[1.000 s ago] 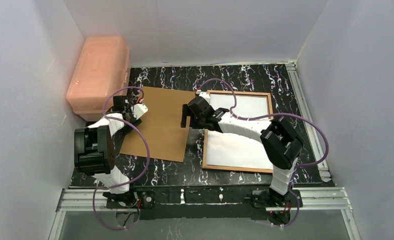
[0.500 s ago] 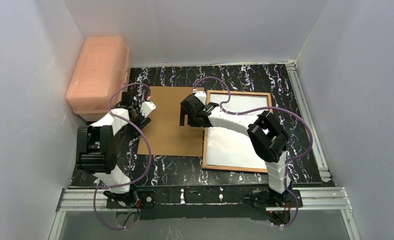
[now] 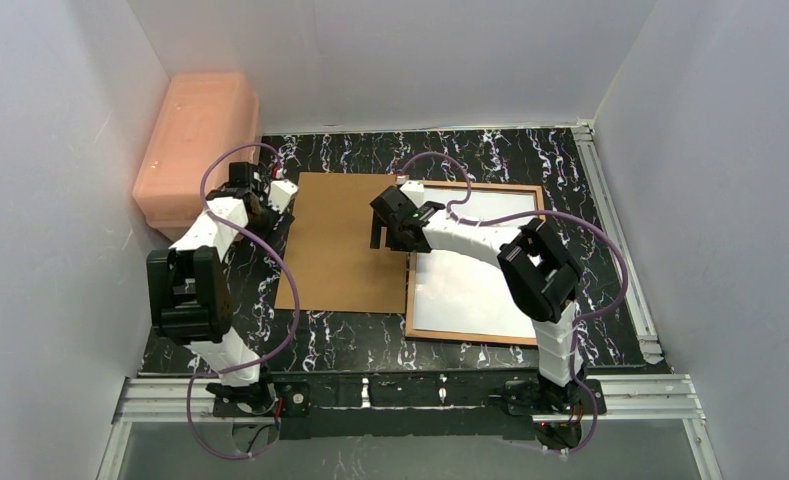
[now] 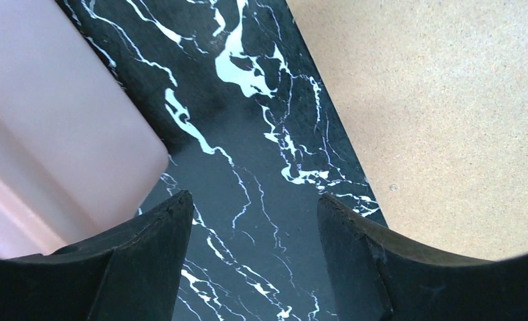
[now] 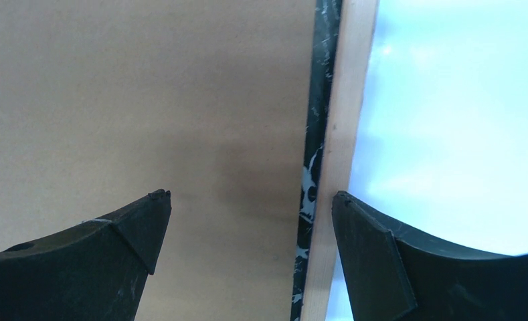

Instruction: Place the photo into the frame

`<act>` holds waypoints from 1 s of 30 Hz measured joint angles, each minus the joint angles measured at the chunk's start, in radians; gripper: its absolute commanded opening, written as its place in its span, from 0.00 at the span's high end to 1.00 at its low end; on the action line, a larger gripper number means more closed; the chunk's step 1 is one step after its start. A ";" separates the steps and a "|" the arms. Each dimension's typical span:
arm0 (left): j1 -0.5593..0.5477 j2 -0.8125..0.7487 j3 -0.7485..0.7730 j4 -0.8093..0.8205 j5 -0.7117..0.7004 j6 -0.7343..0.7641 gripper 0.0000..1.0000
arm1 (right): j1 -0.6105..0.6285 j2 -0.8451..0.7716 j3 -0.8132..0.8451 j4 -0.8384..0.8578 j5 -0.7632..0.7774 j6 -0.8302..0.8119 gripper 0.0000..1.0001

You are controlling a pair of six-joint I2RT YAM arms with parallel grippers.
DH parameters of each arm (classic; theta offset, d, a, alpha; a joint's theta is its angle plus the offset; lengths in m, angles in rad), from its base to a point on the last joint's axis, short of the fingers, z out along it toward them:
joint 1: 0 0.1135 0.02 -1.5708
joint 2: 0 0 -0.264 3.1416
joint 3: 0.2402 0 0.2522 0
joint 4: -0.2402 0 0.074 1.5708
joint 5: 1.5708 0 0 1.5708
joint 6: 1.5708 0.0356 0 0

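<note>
The frame (image 3: 475,338) lies flat on the right half of the table, its light wood edges up and a white surface (image 3: 490,215) filling its inside. I cannot tell whether that surface is the photo. The wood edge (image 5: 341,100) runs between my right gripper's tips. My right gripper (image 3: 377,235) (image 5: 251,195) is open, straddling the narrow gap between the brown backing board (image 3: 340,250) (image 5: 147,100) and the frame's left edge. My left gripper (image 3: 273,200) (image 4: 254,197) is open over bare marble, just off the board's left edge, holding nothing.
A pink plastic box (image 3: 195,145) (image 4: 47,120) stands at the far left, close beside the left gripper. White walls enclose the black marble table (image 3: 370,335) on three sides. A metal rail (image 3: 615,240) runs along the right edge.
The backing board slid right and squared up beside the frame. My left gripper then drew back off the board toward the far left. The right gripper shifted a little away.
</note>
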State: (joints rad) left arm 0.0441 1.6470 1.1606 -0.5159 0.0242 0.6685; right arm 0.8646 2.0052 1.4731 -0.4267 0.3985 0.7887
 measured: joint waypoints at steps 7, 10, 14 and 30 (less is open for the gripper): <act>0.000 0.018 0.000 -0.021 -0.006 -0.026 0.34 | -0.034 -0.001 -0.003 0.004 -0.010 -0.007 0.01; 0.000 0.018 0.000 -0.025 -0.009 -0.030 0.34 | -0.020 -0.001 -0.003 0.003 -0.011 -0.012 0.01; 0.000 0.018 0.000 -0.028 -0.010 -0.034 0.35 | 0.011 -0.001 0.016 -0.004 -0.009 -0.022 0.01; 0.000 0.018 -0.003 -0.030 -0.010 -0.042 0.42 | 0.032 0.023 0.036 -0.009 -0.012 -0.025 0.01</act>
State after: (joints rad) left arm 0.0441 1.6653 1.1576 -0.5457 0.0143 0.6270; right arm 0.8963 2.0277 1.5093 -0.4358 0.3862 0.7635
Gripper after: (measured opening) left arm 0.576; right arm 0.985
